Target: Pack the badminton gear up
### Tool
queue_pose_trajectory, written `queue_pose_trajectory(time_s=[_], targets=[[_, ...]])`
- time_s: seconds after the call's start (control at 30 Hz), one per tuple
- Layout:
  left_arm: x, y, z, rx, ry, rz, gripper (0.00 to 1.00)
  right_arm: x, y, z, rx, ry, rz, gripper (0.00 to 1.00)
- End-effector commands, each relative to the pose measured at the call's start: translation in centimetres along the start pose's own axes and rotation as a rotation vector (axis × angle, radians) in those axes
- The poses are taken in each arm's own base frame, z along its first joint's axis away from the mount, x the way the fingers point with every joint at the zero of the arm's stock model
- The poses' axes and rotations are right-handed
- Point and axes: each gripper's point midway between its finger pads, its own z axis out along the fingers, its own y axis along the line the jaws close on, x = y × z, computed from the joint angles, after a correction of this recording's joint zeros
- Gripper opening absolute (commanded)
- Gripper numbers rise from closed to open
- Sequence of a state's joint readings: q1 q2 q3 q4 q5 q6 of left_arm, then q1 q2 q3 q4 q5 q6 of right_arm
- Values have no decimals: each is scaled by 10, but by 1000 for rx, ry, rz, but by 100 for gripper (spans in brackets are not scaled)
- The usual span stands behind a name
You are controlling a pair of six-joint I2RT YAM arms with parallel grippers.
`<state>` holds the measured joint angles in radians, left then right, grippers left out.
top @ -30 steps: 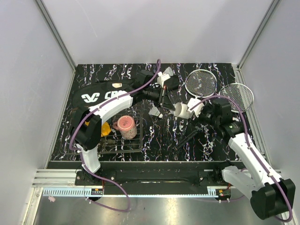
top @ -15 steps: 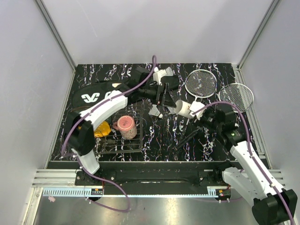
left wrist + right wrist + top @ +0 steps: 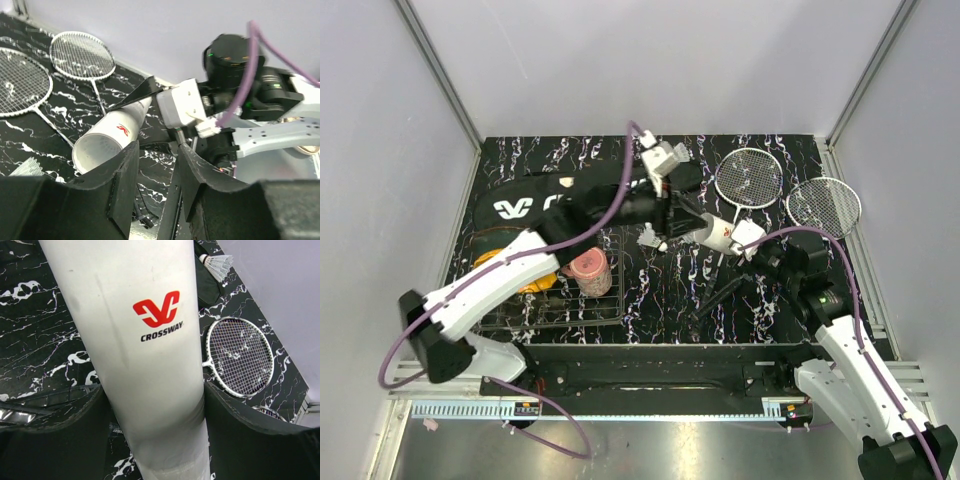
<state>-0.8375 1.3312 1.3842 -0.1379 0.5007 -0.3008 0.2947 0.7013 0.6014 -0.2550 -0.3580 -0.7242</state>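
White tube (image 3: 715, 232), mid-frame in the top view, is clamped by the fingers of the right gripper (image 3: 152, 405); loading seems in hand, so the left gripper (image 3: 157, 170), fingers part-open and empty, must next grasp the nearby shuttlecock (image 3: 648, 238).

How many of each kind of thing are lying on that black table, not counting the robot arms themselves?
Rackets: 2
Shuttlecocks: 2 that show
White tube: 0
Black bag: 1
Pink cup: 1
Yellow-black object: 1
Wire rack: 1
Total: 8
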Motion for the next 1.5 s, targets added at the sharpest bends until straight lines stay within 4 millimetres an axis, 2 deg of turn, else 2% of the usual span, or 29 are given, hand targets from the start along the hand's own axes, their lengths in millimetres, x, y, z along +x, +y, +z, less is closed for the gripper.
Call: queue_pose_trajectory(time_s=[0.0, 0.13, 0.3, 0.67, 0.9, 0.93, 0.97, 1.03, 1.17, 1.2, 1.23, 1.27, 1.3, 1.33, 1.37, 1.43, 1.47], targets=[[18, 38, 28, -181, 36, -7, 40, -24, -15, -2, 57, -72, 14, 39], [17, 47, 39, -224, -1, -24, 38, -27, -17, -4, 70, -77, 20, 39], [33, 50, 56, -208, 50, -92, 31, -26, -19, -5, 78, -75, 21, 39], [53, 38, 72, -160, 101, -136, 36, -25, -24, -5, 111, -73, 24, 37], [59, 44, 81, -216, 137, -128, 15, -26, -28, -4, 129, -72, 31, 34], [63, 44, 81, -223, 155, -131, 3, -25, -29, -4, 133, -71, 33, 34], [64, 44, 81, -224, 158, -128, 0, -25, -29, -3, 133, -71, 31, 34], [64, 38, 80, -195, 165, -126, 0, -23, -31, -2, 141, -63, 29, 32], [65, 20, 73, -93, 197, -124, 0, -17, -32, -2, 157, -52, 14, 30], [56, 3, 68, 1, 183, -127, 0, -17, -33, -3, 164, -52, 7, 30], [50, 3, 61, 38, 163, -146, 0, -15, -35, -4, 179, -42, 1, 29], [61, 1, 55, 76, 175, -223, 0, -9, -34, -3, 187, -30, -10, 29], [41, -19, 42, 200, 115, -208, 0, -8, -35, -5, 198, -29, -15, 28], [31, -14, 32, 210, 71, -213, 0, -6, -37, -6, 214, -25, -16, 27], [38, -12, 25, 215, 73, -247, 0, -5, -36, -7, 217, -26, -16, 28], [19, -22, 5, 271, 14, -207, 0, -5, -37, -8, 228, -28, -16, 27], [23, -24, 0, 283, 18, -233, 0, -4, -37, -8, 228, -26, -14, 27]])
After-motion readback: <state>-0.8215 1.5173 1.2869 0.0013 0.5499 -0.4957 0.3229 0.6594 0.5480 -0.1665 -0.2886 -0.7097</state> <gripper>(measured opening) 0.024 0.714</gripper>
